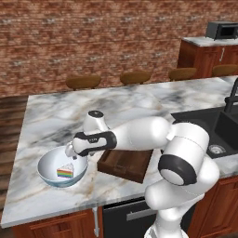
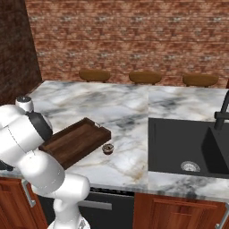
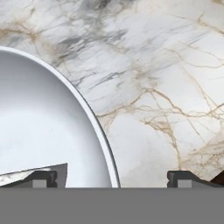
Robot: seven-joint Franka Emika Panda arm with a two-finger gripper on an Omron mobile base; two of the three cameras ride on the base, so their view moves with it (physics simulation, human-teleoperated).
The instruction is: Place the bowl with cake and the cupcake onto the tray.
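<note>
End effector (image 3: 112, 178) stood open, one fingertip (image 3: 41, 178) inside the bowl with cake (image 1: 62, 168) and the other outside, straddling its rim without visible contact. Bowl sat upright on the table (image 1: 56, 116), directly beneath the end effector. Tray (image 2: 74, 141) lay just to the bowl's right, long axis diagonal. Cupcake (image 2: 107, 148) sat beside the tray's right edge.

The white arm reaches low to the robot's left with its forearm level, and the pincer (image 3: 112, 179) points straight down with its two fingertips (image 3: 43, 178) spread apart
</note>
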